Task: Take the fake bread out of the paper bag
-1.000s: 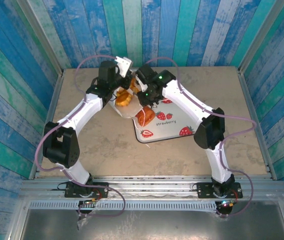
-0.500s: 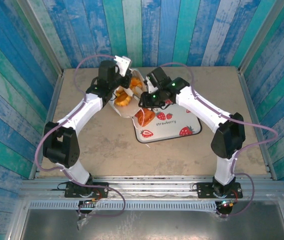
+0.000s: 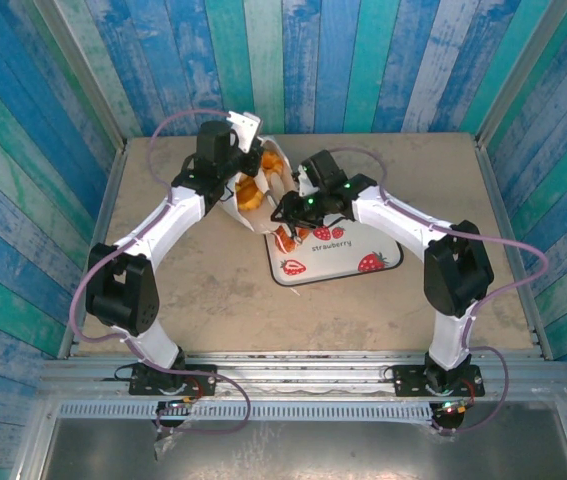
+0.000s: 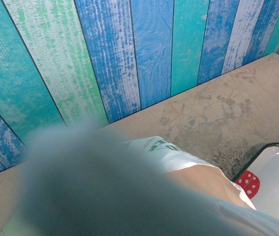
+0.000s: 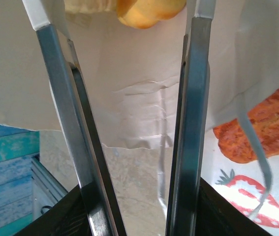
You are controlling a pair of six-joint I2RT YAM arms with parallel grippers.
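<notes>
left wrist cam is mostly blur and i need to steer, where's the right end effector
observer: the right end effector is at the paper bag's open end, jaws apart
operator: any bread out yet
observer: yes, one reddish-brown loaf lies on the strawberry-print tray
operator: anything left inside
observer: a golden roll sits just past the fingertips
</notes>
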